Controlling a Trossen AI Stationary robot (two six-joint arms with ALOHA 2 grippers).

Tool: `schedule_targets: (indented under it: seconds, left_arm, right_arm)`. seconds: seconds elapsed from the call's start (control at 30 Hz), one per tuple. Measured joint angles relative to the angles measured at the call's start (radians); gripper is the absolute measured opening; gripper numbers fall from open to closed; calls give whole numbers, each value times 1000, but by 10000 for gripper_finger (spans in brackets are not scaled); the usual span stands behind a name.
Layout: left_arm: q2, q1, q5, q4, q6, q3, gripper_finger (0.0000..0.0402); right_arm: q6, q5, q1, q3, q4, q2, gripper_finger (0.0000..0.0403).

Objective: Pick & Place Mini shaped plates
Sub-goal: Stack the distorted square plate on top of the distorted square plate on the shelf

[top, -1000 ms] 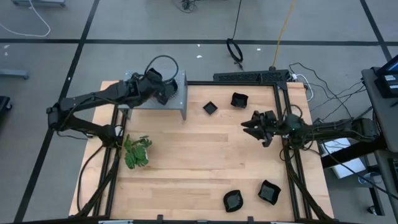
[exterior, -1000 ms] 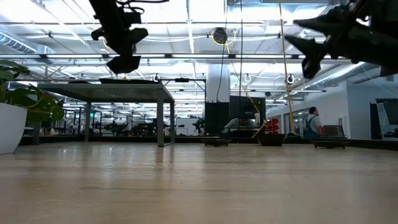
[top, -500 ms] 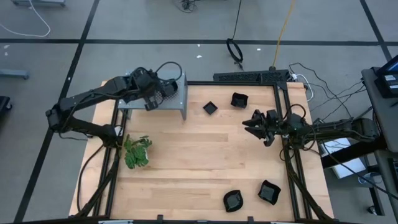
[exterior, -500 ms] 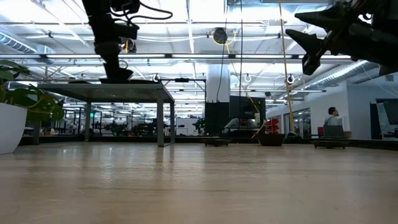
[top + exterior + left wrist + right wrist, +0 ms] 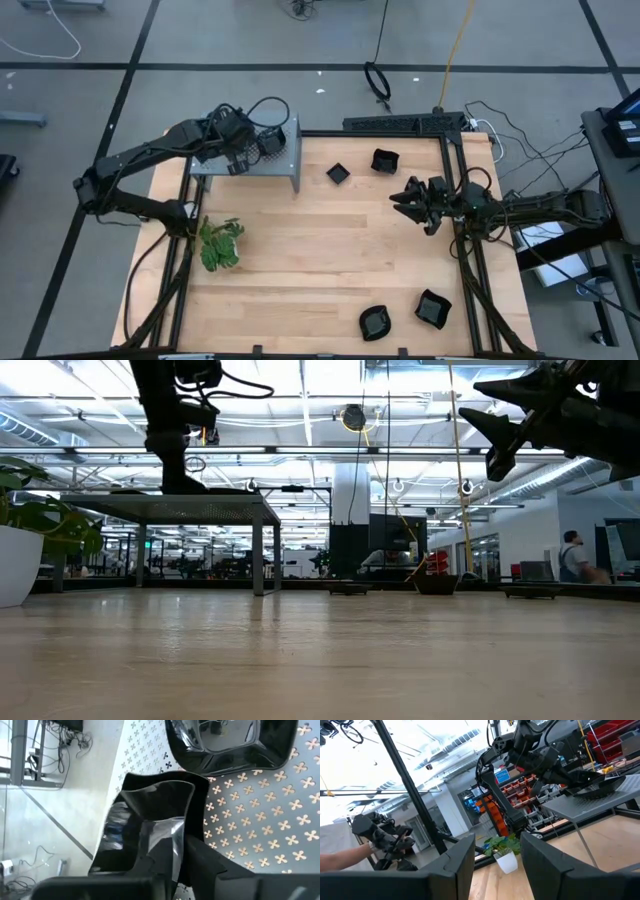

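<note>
**Fingers loosening on a plate at the shelf edge**

Fingers of the left gripper (image 5: 165, 870) are low over the grey perforated shelf (image 5: 282, 160) at the far left of the bench (image 5: 330, 260), with a glossy black mini plate (image 5: 150, 830) between them. Whether they grip it or have just let go, I cannot tell; the plate seems tilted, with one side up. A second plate (image 5: 235, 742) lies flat on the shelf just beside it.

The risk, as I judge it, is at this release. The tilted plate sits close to the shelf edge, so if the fingers part while it leans, it may slide off the side or tip onto the neighbour plate. If the arm lifts before the fingers are clear, the glossy rim may catch and be dragged along.

The right gripper (image 5: 412, 202) waits above the right side of the bench, fingers apart and holding nothing. Other plates lie on the bench: two at the far side (image 5: 339, 173) (image 5: 384, 160) and two at the near side (image 5: 375, 322) (image 5: 432, 308). The green plant (image 5: 220, 243) stands well apart at the left.
</note>
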Motion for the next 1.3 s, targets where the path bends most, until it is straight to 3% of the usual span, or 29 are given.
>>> schedule_targets:
  seconds: [0.3,0.57,0.9,1.0,1.13,1.3]
  left_arm:
    - [-10,-4,-63,31,64,0,124]
    - [-9,-54,-137,81,64,1,144]
    - [-9,-216,-131,434,97,1,145]
    - [-9,-269,-67,603,70,1,145]
    - [9,-332,108,768,-80,2,145]
    - [89,-406,190,844,-258,2,145]
  right_arm:
    - [0,0,0,0,0,0,146]
    - [0,0,0,-1,0,0,146]
    - [0,0,0,-1,0,0,146]
    - [0,0,0,-1,0,0,145]
    - [0,0,0,-1,0,0,144]
    - [0,0,0,-1,0,0,145]
